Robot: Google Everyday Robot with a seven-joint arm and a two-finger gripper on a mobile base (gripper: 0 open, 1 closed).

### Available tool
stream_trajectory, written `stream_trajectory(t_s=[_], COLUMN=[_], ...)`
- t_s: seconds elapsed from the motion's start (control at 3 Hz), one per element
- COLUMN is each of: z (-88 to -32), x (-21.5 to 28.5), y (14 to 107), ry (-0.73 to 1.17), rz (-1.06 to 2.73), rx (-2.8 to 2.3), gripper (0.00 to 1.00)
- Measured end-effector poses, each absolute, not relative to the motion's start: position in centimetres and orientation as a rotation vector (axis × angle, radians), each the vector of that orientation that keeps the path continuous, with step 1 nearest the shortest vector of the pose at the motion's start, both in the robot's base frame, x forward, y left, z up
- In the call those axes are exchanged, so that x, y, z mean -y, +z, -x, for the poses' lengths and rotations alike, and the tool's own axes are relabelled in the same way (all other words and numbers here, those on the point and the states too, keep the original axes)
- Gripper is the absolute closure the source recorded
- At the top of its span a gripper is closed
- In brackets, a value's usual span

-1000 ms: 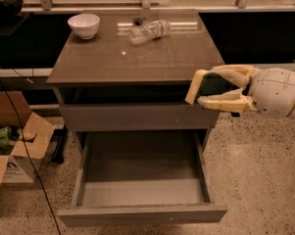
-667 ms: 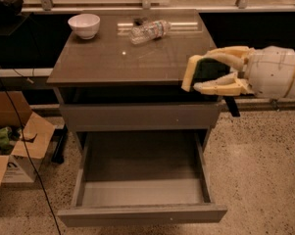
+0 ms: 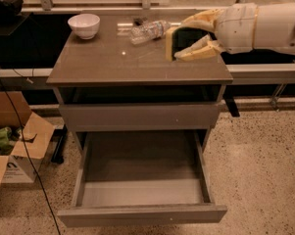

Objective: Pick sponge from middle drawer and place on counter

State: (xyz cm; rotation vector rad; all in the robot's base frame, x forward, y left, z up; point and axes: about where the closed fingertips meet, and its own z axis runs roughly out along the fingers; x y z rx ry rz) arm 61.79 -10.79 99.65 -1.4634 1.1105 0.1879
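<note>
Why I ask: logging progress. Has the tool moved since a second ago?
Yes: the tool, shut on the sponge, rose from beside the counter to over it, toward the plastic bottle.

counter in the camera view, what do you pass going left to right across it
On the counter: white bowl → clear plastic bottle → sponge, gripped in the claw over the counter's right rear part.

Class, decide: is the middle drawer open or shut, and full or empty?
Open and empty: the middle drawer is pulled out, its floor bare. The gripper holds the sponge over the counter.
</note>
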Motion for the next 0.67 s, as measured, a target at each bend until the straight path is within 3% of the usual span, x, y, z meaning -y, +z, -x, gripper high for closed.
stream_trajectory(t_s=[0.67], z=[-69.1], x=[11.1], y=[95.8], ry=[0.158], rz=[1.522], rx=[-1.192], gripper=[1.0])
